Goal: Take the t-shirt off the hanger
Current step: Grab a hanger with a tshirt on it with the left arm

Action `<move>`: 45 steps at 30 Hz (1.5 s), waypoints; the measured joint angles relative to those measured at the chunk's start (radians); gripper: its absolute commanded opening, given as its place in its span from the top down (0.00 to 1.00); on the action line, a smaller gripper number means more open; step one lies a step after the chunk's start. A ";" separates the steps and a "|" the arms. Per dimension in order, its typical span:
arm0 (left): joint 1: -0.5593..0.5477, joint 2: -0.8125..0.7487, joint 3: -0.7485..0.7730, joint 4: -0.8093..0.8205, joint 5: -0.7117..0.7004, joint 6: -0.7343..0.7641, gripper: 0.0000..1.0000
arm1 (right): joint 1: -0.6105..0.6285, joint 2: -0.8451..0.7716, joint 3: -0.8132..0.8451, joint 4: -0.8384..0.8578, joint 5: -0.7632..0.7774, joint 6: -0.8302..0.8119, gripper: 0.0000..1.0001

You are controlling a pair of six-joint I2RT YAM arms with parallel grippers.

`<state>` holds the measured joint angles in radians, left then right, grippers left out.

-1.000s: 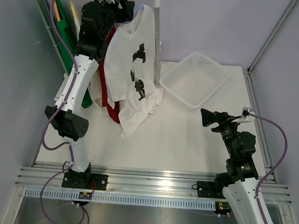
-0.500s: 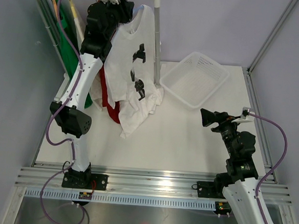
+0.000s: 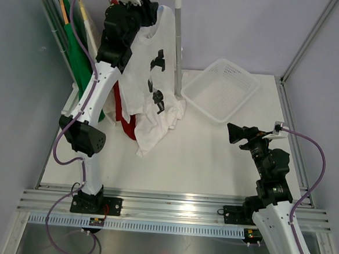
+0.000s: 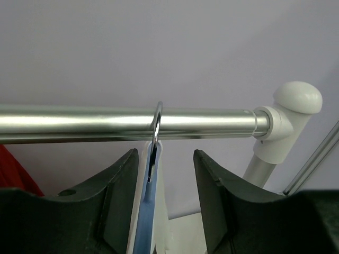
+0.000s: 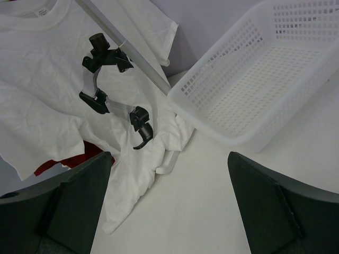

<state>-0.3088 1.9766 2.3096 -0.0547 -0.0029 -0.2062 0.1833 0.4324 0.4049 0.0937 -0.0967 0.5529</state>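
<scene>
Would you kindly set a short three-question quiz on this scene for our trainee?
1. True or false: the t-shirt is outside the basket.
2. The left hand stands open on either side of: A) the hanger's hook; B) the basket; C) nothing at all.
3. Which hand is far from the rack?
Key: 1 true; 2 A; 3 the right hand.
</scene>
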 measured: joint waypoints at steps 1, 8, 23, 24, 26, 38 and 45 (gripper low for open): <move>-0.002 0.000 0.000 -0.004 -0.006 0.005 0.50 | 0.000 0.000 0.000 0.000 0.000 0.000 0.01; -0.006 0.005 0.000 -0.034 -0.048 0.035 0.61 | 0.000 0.000 0.000 0.000 0.000 0.000 0.01; -0.006 0.005 0.000 -0.074 -0.072 0.075 0.69 | 0.000 0.005 0.000 0.000 -0.001 0.000 0.01; -0.006 0.005 0.000 -0.077 -0.072 0.076 0.69 | 0.000 0.005 0.000 0.000 -0.001 0.000 0.00; -0.006 0.005 0.000 -0.081 -0.072 0.076 0.69 | 0.000 0.005 0.000 0.000 -0.001 0.000 0.01; -0.006 0.005 -0.006 -0.081 -0.066 0.075 0.82 | 0.000 0.015 0.000 0.000 -0.002 0.000 0.01; -0.007 0.005 -0.008 -0.080 -0.054 0.075 1.00 | 0.000 0.028 0.000 0.000 -0.002 0.000 0.01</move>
<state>-0.3157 1.9812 2.3013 -0.1345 -0.0570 -0.1310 0.1833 0.4606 0.4049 0.0937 -0.0986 0.5529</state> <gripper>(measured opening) 0.021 0.993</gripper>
